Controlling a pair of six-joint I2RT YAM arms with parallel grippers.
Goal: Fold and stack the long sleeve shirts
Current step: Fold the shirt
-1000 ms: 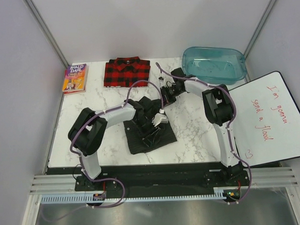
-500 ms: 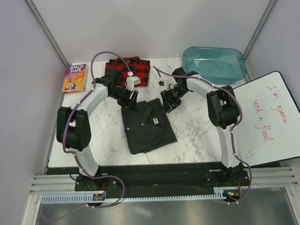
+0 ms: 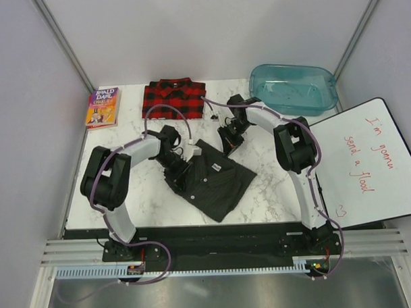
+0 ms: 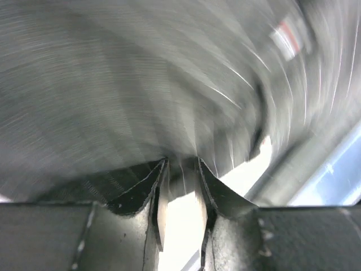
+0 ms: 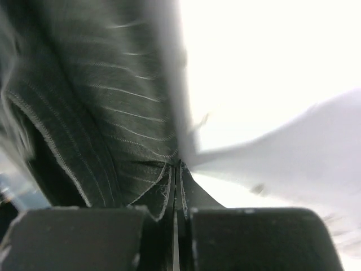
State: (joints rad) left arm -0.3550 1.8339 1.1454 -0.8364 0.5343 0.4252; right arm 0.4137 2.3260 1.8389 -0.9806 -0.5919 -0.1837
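The dark charcoal pinstriped shirt [image 3: 219,184] lies folded and askew at the middle of the table. My left gripper [image 3: 181,161] is at its left upper edge, and in the left wrist view [image 4: 181,164] the fingertips are slightly apart at the striped cloth [image 4: 141,84]. My right gripper [image 3: 226,138] is at the shirt's upper right edge, and in the right wrist view [image 5: 177,166] it is shut on the cloth's hem [image 5: 101,101]. The red-and-black plaid shirt [image 3: 174,99] lies folded at the back of the table.
A colourful paperback book [image 3: 102,107] lies at the back left. A clear blue tub [image 3: 292,87] stands at the back right. A whiteboard with red writing [image 3: 364,162] leans at the table's right edge. White walls close in both sides.
My left gripper has come from beside the plaid shirt down onto the charcoal shirt's left edge. The charcoal shirt has turned and now lies diagonally. The right gripper has shifted slightly.
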